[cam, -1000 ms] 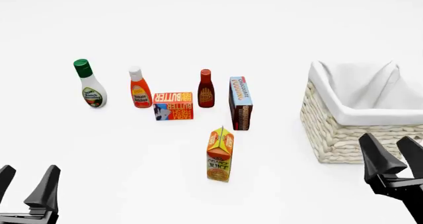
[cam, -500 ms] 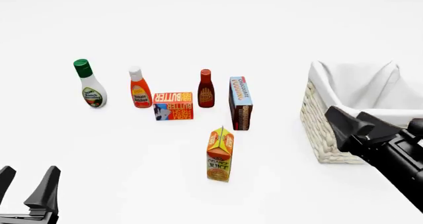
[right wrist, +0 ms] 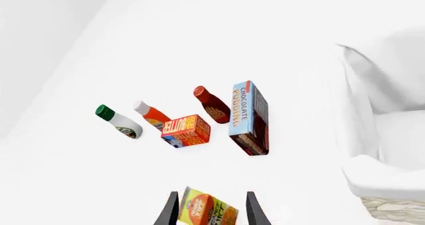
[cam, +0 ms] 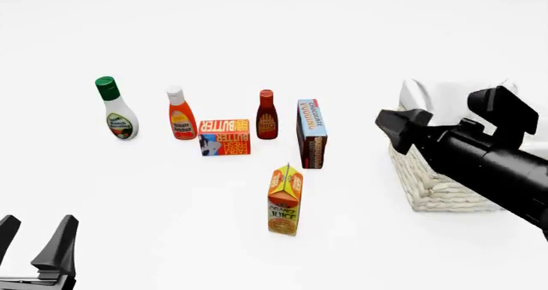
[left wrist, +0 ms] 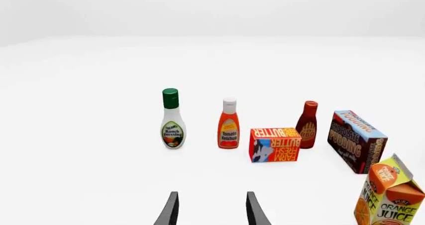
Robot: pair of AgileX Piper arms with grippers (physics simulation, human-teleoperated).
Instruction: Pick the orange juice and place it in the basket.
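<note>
The orange juice [cam: 285, 200] is a small orange and yellow gable-top carton standing upright in front of the other groceries. It also shows in the left wrist view [left wrist: 388, 197] and the right wrist view [right wrist: 206, 210]. The basket [cam: 428, 187] is a cream wicker one with a white liner at the right, partly hidden by my right arm; its liner rim shows in the right wrist view [right wrist: 381, 182]. My right gripper [cam: 389, 122] is open and empty, raised in front of the basket, right of and above the carton. My left gripper [cam: 34, 235] is open and empty at the near left.
Behind the carton stand a green-capped ranch bottle [cam: 114, 110], a white-capped orange ketchup bottle [cam: 181, 115], an orange butter box [cam: 224, 136], a dark red sauce bottle [cam: 266, 115] and a chocolate pudding box [cam: 312, 133].
My right arm has swung up and to the left from the near right corner and now crosses in front of the basket. The left arm and all the groceries have not moved.
</note>
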